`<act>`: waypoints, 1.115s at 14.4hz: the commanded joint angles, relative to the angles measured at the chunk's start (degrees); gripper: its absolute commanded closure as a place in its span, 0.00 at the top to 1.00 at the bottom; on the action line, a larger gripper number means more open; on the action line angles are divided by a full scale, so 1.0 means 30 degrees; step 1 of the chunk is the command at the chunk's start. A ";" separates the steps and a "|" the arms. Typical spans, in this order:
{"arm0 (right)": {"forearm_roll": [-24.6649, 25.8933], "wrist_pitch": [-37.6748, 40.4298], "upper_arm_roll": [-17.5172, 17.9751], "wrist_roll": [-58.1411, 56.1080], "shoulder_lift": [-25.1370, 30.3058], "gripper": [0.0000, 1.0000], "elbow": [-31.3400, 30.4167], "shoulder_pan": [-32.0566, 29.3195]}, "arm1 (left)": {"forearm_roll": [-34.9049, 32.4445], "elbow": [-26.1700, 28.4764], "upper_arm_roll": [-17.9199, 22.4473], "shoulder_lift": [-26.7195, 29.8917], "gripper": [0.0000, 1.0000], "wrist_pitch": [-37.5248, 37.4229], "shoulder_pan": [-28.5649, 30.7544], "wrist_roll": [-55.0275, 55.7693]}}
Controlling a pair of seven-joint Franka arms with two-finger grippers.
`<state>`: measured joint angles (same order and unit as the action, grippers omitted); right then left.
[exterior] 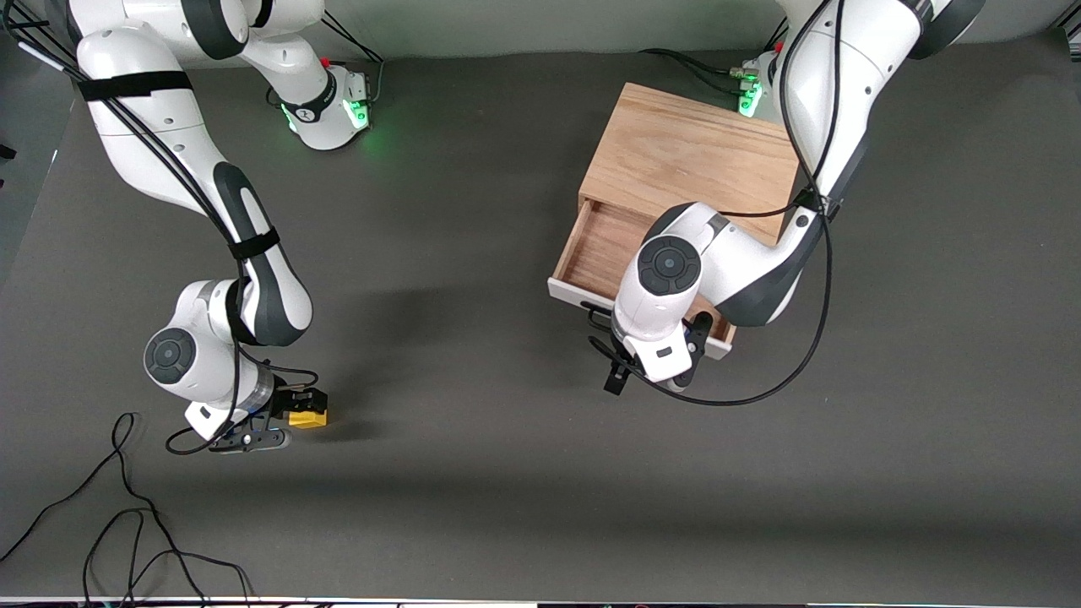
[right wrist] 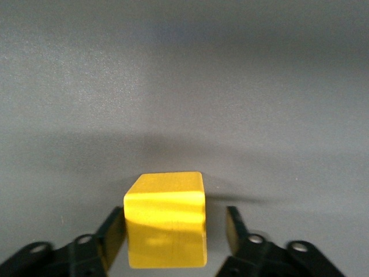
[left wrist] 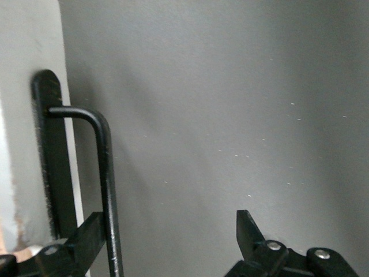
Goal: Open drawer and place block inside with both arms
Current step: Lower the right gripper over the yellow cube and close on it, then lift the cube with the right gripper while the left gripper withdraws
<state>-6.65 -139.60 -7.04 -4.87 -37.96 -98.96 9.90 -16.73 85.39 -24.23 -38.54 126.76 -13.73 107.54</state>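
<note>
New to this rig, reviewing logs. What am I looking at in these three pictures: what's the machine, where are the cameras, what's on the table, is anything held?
Two white robot arms stand at a dark grey table, each ending in a black two-finger gripper. The big picture comes from a high camera facing the arms, with their bases along its top. The other two come from cameras on the arms' wrists, looking past the fingers.

On the table sits a light oak box; its drawer is pulled open. The left gripper is open at the drawer's front, and one finger touches the black wire handle.

Toward the right arm's end of the table, the right gripper has its fingers on either side of the yellow block. One finger touches it; a gap shows at the other, so it is not gripped.

Loose black cables lie near the front camera.
</note>
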 commanded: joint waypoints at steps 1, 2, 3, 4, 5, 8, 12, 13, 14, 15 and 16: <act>-0.0243 -0.0078 -0.0027 -0.0016 -0.0122 0.24 0.0468 0.0041 | -0.0547 -0.1363 0.0137 -0.0749 1.00 0.0228 -0.0345 0.0422; -0.0214 -0.0020 -0.0027 -0.0016 -0.0121 0.16 0.0642 0.0040 | -0.0605 -0.1363 0.0137 -0.0662 1.00 0.0141 -0.0345 0.0393; -0.0214 0.0097 -0.0027 -0.0016 -0.0063 0.14 0.0818 0.0040 | -0.0606 -0.1392 0.0137 -0.0516 1.00 -0.0150 -0.0287 0.0305; -0.0214 0.0156 -0.0027 0.0013 0.0053 0.13 0.0849 0.0040 | -0.0606 -0.1392 0.0108 -0.0195 1.00 -0.0298 -0.0229 0.0305; -0.0214 0.0505 -0.0027 0.0013 0.0112 0.13 0.0936 0.0040 | -0.0490 -0.1421 0.0079 0.0156 1.00 -0.0966 -0.0112 0.0276; -0.0214 0.2290 -0.0027 0.0101 0.0317 0.12 0.2047 0.0099 | -0.0372 -0.1714 -0.0037 0.1590 1.00 -0.2812 0.0530 -0.0161; -0.0243 0.5072 -0.0027 0.0277 0.0757 0.05 0.3774 0.0128 | 0.2315 -0.1569 -0.0127 0.4049 1.00 -0.6557 0.2519 -0.5479; -0.0243 0.5629 0.0002 0.0306 0.0815 0.03 0.4127 0.0157 | 0.3078 -0.1539 -0.0126 0.4694 1.00 -0.7903 0.3251 -0.7352; -0.0272 0.6041 0.0002 0.0393 0.0990 0.00 0.4333 0.0157 | 0.3607 -0.1539 -0.0126 0.5251 1.00 -0.8931 0.3867 -0.8995; -0.0243 0.6393 0.0002 0.0568 0.1108 0.00 0.4480 0.0186 | 0.3903 -0.1481 -0.0126 0.5866 1.00 -0.9812 0.4570 -1.0665; -0.0214 0.6745 -0.0027 0.0599 0.1312 0.00 0.4627 0.0419 | 0.4138 -0.1364 -0.0126 0.6394 1.00 -1.0720 0.5331 -1.2306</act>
<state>-6.69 -122.05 -7.00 -4.68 -35.38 -86.12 10.15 -6.83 78.96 -24.26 -23.82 98.88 -1.80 79.87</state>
